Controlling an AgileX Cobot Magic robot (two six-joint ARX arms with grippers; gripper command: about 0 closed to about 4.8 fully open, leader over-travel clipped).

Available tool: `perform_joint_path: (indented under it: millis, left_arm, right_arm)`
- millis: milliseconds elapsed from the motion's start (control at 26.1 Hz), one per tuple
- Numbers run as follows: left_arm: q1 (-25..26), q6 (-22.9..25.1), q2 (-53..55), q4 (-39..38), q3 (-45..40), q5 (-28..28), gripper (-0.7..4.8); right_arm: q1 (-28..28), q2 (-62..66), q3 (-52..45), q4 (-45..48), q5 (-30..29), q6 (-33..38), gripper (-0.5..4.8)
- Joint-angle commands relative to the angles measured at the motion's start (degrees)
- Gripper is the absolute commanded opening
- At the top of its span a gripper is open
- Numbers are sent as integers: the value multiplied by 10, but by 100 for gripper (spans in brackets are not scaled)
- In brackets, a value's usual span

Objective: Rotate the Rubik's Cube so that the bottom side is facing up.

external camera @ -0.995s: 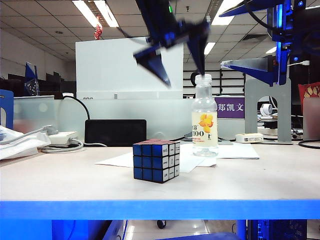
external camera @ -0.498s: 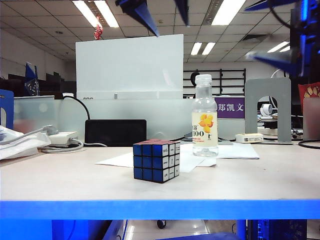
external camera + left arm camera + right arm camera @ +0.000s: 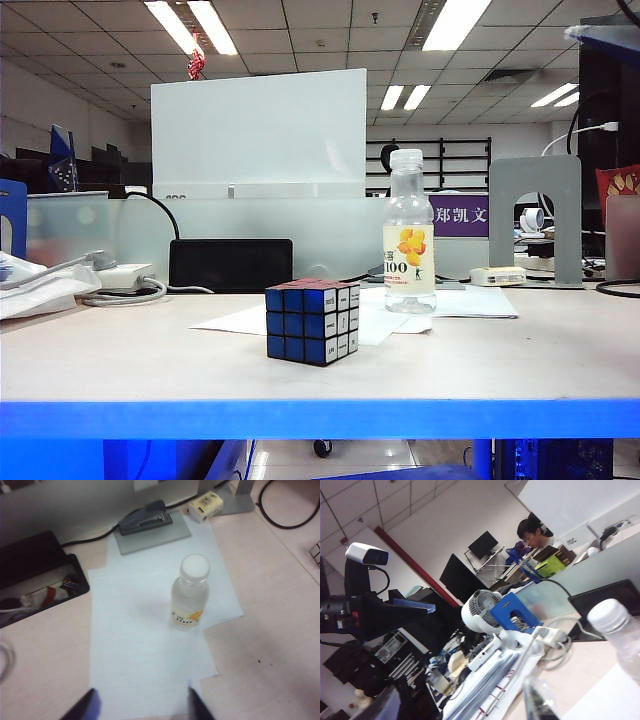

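Sitting alone near the front edge of the surface (image 3: 520, 360), the Rubik's Cube (image 3: 312, 322) rests flat with one corner turned toward the camera, a blue face on the left and a white printed face on the right, red on top. Nothing touches it. It looks light and rigid, with smooth plastic stickers that could slide under a loose pinch, and its layers may twist if squeezed off-centre. The safest hold is probably across two opposite side faces at the middle row, leaving top and bottom free so it can be rolled over.

Just behind it lies a sheet of white paper (image 3: 240, 320), and farther back to the right stands a clear bottle (image 3: 409, 232) with a white cap, close enough to be knocked during a turn. A black box (image 3: 231, 264) sits at the back, just left of centre.

The left gripper (image 3: 142, 707) hangs high above the paper, looking down on the bottle; its fingers (image 3: 82, 709) stand apart with nothing between them. The right gripper (image 3: 470, 702) is up off the surface too, pointed sideways across the office; its fingers (image 3: 540, 700) are spread and hold nothing. Only the right one's tip shows in the exterior view.
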Motion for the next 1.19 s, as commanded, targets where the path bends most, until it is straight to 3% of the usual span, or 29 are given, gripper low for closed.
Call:
perform_joint_path:
  millis: [38,230,651,765,880,919,1033,1186]
  left_arm:
    - [0,3,-27,0,1,-23,209]
    - [1,6,-76,-4,1,-62,208]
    - [1,1,-178,-53,1,-155,204]
    - [1,-3,-199,-66,1,-192,204]
    - [1,-2,-215,-87,1,-225,191]
    - [1,-5,-230,-92,1,-254,180]
    - [2,-21,-277,-77,1,-256,180]
    - [2,-13,-323,-93,-14,-292,180]
  right_arm:
    - [0,-19,2,14,10,2,273]
    - [0,-54,2,14,42,-2,248]
    - [-2,-150,2,-30,46,2,205]
    - [-19,-179,2,-62,100,51,185]
    - [-21,-218,2,-61,162,49,143]
    - [-21,-240,2,-78,168,31,138]
    - [-21,-294,2,-180,173,-23,134]
    - [-21,-400,2,-407,191,-176,124]
